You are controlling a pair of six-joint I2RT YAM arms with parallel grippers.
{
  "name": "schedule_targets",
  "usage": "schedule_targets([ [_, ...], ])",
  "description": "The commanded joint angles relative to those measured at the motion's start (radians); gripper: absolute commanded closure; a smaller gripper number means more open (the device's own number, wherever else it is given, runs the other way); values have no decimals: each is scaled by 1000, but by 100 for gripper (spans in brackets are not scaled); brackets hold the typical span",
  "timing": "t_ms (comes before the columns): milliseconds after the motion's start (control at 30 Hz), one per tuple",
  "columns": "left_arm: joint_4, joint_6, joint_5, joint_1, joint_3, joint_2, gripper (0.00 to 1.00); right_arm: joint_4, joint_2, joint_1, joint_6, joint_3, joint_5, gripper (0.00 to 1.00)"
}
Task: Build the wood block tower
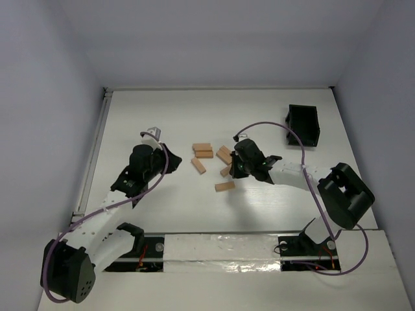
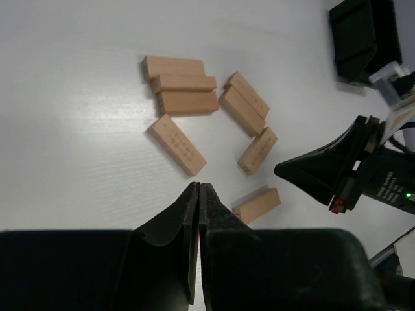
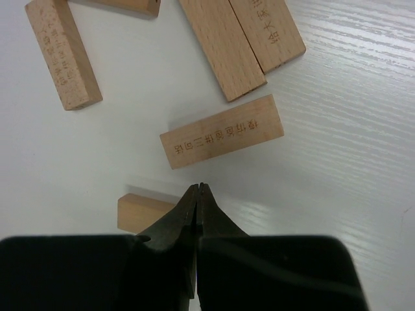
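Observation:
Several light-tan wooden blocks lie loose and flat mid-table, none stacked into a tower. A pair lies side by side (image 1: 203, 150), with an angled block (image 1: 198, 166) below it and a lone block (image 1: 224, 186) nearest the arms. My left gripper (image 1: 172, 158) is shut and empty, left of the blocks; in its wrist view its tips (image 2: 199, 186) sit just short of the angled block (image 2: 176, 144). My right gripper (image 1: 235, 170) is shut and empty, its tips (image 3: 198, 186) just below a lettered block (image 3: 222, 131) and beside another block (image 3: 139, 210) that its finger partly hides.
A small black plastic box (image 1: 303, 124) stands at the back right, also in the left wrist view (image 2: 363, 35). A taped white strip (image 1: 220, 249) runs along the near edge between the arm bases. White walls enclose the table.

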Motion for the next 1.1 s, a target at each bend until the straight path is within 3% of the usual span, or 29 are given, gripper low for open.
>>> schedule_targets([
  [0, 105, -118, -31, -38, -51, 7, 100, 76, -4, -7, 21, -11, 29, 100],
  [133, 57, -116, -133, -127, -57, -6, 100, 90, -22, -7, 28, -18, 23, 67],
  [367, 128, -138, -267, -244, -126, 26, 100, 87, 10, -7, 34, -14, 40, 48],
  [700, 430, -75, -264, -299, -172, 188, 100, 87, 85, -7, 35, 34, -7, 50],
  [1067, 554, -77, -279, -299, -192, 384, 100, 209, 185, -7, 153, 52, -125, 54],
])
